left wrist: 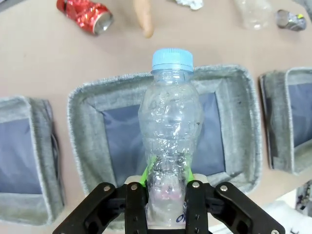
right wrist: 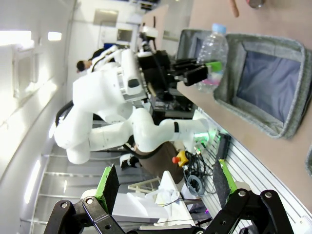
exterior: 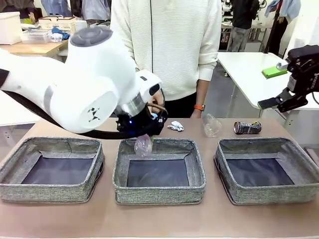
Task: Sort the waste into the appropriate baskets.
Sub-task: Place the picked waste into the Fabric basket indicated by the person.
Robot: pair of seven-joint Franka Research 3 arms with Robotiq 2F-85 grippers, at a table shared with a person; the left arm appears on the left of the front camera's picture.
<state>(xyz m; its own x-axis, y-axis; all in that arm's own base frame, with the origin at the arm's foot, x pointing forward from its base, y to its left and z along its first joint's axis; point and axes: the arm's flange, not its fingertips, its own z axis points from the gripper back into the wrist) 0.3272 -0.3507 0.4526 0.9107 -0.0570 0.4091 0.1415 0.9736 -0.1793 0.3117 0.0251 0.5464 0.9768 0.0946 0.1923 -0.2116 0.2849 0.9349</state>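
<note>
My left gripper (left wrist: 168,195) is shut on the lower part of a clear bottle with a pink label and blue cap (left wrist: 170,131). It holds that bottle (exterior: 143,146) over the far edge of the middle basket (exterior: 158,191). Beyond the baskets, a red can (left wrist: 85,14), a small white paper wad (exterior: 175,126), a clear label-less bottle (exterior: 212,125) and a dark blue can (exterior: 247,128) lie on the table. My right gripper (exterior: 291,99) hangs open and empty, high above the table's right end, its green pads (right wrist: 109,187) wide apart.
Similar grey baskets stand to the left (exterior: 50,191) and right (exterior: 269,194) of the middle one. A person stands at the far side, one hand (exterior: 199,112) at the table edge and a finger (left wrist: 145,19) resting on the table near the red can.
</note>
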